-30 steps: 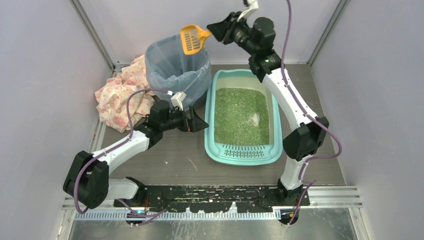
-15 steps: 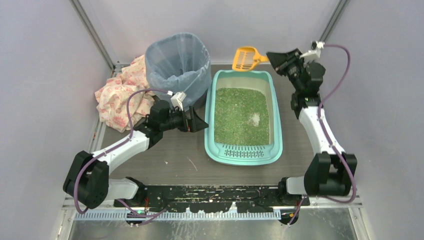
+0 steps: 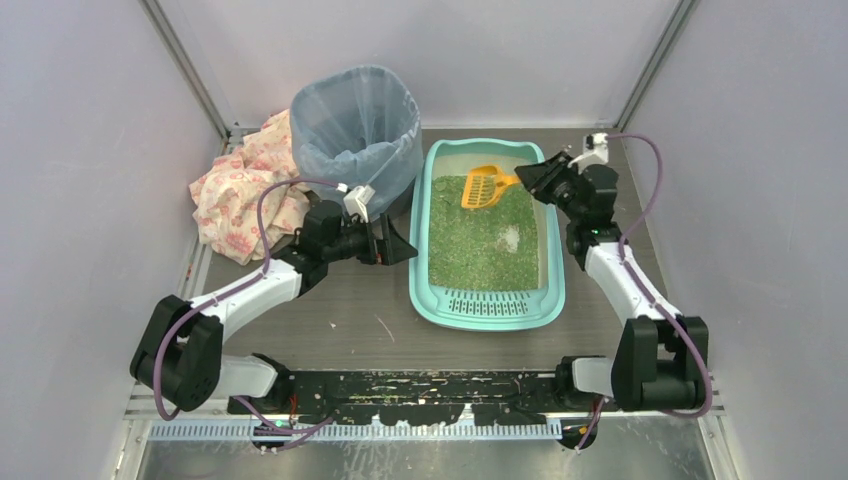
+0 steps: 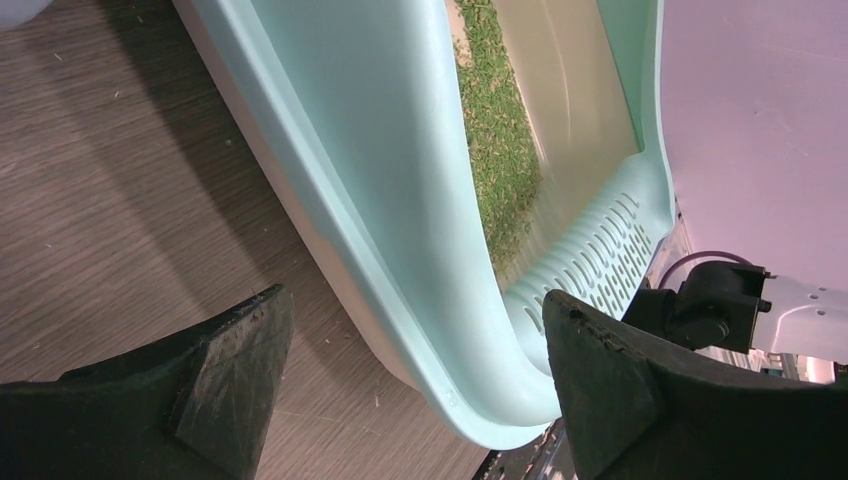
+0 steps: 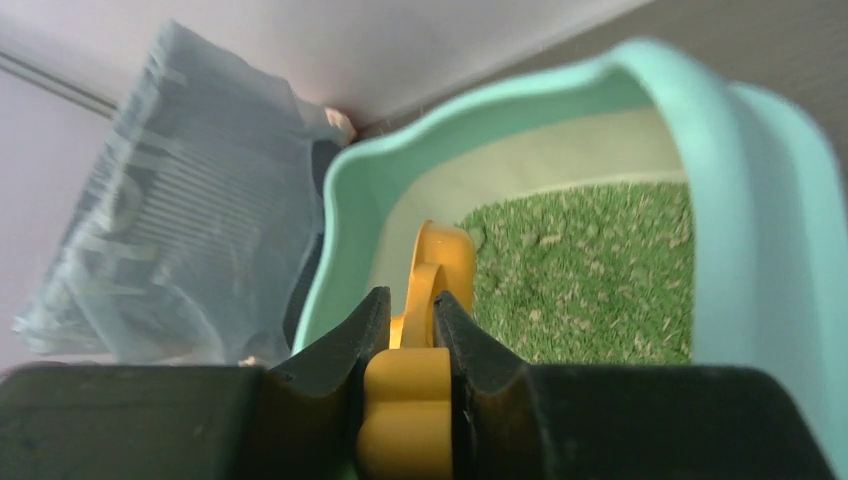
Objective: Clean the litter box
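Sitting right of centre on the wood-grain surface point(image 3: 330, 310), the teal litter box point(image 3: 487, 320) has its slotted grate step at the near end and green litter point(image 3: 480, 245) filling the rest. The right end effector point(image 3: 527, 180) hangs over the box's far right rim, clamped on the handle of an orange slotted scoop point(image 3: 481, 188) whose head is above the far litter; contact with the litter cannot be told. The left end effector point(image 3: 408, 250) is just beside the box's left wall, its fingers point(image 4: 230, 370) spread apart. A blue-grey bag-lined bin point(image 3: 355, 115) stands by the box's far left corner, with a floral cloth point(image 3: 240, 185) to its left.
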Controlling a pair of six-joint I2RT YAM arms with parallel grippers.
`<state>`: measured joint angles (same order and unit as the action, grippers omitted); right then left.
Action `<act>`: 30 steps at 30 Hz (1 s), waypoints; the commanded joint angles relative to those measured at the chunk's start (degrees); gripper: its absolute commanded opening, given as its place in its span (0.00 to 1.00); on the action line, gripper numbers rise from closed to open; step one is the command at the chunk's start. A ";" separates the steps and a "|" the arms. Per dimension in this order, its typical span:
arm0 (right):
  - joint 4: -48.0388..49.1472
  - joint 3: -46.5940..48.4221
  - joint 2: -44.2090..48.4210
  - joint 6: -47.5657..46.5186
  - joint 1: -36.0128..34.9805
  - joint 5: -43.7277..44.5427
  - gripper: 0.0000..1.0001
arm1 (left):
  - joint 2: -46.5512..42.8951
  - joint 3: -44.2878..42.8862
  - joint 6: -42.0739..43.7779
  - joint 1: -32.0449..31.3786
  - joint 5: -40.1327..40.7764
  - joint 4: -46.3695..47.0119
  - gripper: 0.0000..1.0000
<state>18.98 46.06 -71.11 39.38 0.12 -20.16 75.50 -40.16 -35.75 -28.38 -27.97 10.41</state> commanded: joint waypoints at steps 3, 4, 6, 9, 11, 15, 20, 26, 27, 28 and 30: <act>1.31 -0.28 -6.84 -5.11 -7.16 4.51 0.01 | -1.18 -1.23 1.03 -0.23 0.79 1.87 0.94; 1.63 -0.28 -8.00 -5.22 -7.78 4.74 0.01 | -1.13 -1.23 1.03 -0.19 0.73 1.95 0.94; 2.40 -0.41 -10.18 -5.26 -8.76 4.95 0.01 | -1.14 -1.23 1.20 -0.18 0.72 1.98 0.94; 3.66 -0.47 -13.14 -5.19 -9.91 5.18 0.01 | -1.33 -1.17 1.52 -0.18 0.93 1.89 0.94; 4.63 -0.52 -14.85 -4.99 -10.56 5.22 0.01 | -1.29 -1.23 1.61 -0.14 1.08 1.80 0.94; 6.59 -0.44 -17.77 -4.30 -12.00 5.08 0.01 | -1.07 -1.23 1.71 -0.18 1.07 1.80 0.94; 10.56 -0.35 -20.58 -1.56 -12.86 3.04 0.01 | -0.85 -1.23 1.67 -0.18 1.07 1.89 0.94; 16.88 -0.87 -23.44 3.39 -12.91 -0.47 0.01 | -0.95 -1.24 1.73 -0.18 1.07 1.73 0.94; 17.56 -1.13 -23.38 4.06 -12.87 -0.86 0.01 | -1.01 -1.23 1.69 -0.18 1.06 1.72 0.94; 18.37 -1.41 -23.47 4.66 -12.81 -1.30 0.01 | -1.07 -1.23 1.71 -0.17 1.07 1.70 0.94; 20.79 -2.07 -23.74 6.70 -12.26 -2.65 0.01 | -1.11 -1.19 1.73 -0.18 1.09 1.71 0.94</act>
<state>33.52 45.01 -94.32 42.11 -11.66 -18.35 75.50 -40.16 -35.29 -28.40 -27.00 10.41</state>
